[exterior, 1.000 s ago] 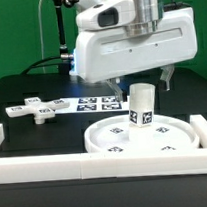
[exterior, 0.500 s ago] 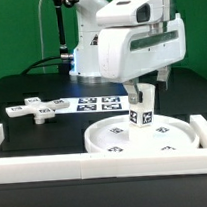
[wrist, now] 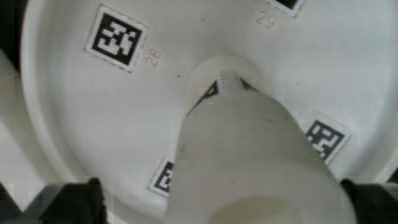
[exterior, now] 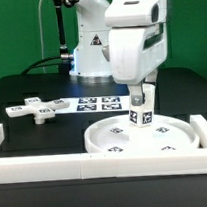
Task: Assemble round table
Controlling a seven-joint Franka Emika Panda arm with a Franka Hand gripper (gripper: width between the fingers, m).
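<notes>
The leg (exterior: 142, 106) stands upright on the middle of the round tabletop (exterior: 146, 138), which lies flat on the black table (exterior: 54, 140) near the front rail (exterior: 106, 164), toward the exterior view's right. The claw (exterior: 142, 90) is already down around the leg's top with its jaws spread as wide as they go and nothing held between them. The step in hand looks like seating or turning the leg in the tabletop's middle socket, so the claw should stay upright, centred on the leg, with a finger on each side before closing; a slanted or off-centre grip could tip the leg or drag the tabletop across the table. If the leg has to be twisted home, the tabletop may need to be braced against the rail so it does not spin with it. The exterior view takes in the whole layout: the cross-shaped base (exterior: 40, 108) lying well apart at the far left, the marker board (exterior: 99, 103) beyond the tabletop, and the arm towering over the leg. The wrist view gives none of that, but it looks straight down the leg (wrist: 246, 140) onto the tabletop (wrist: 71, 100) and its square tags (wrist: 118, 41), showing how the leg meets the tabletop's middle, with a dark fingertip (wrist: 80, 197) at the picture's edge.
</notes>
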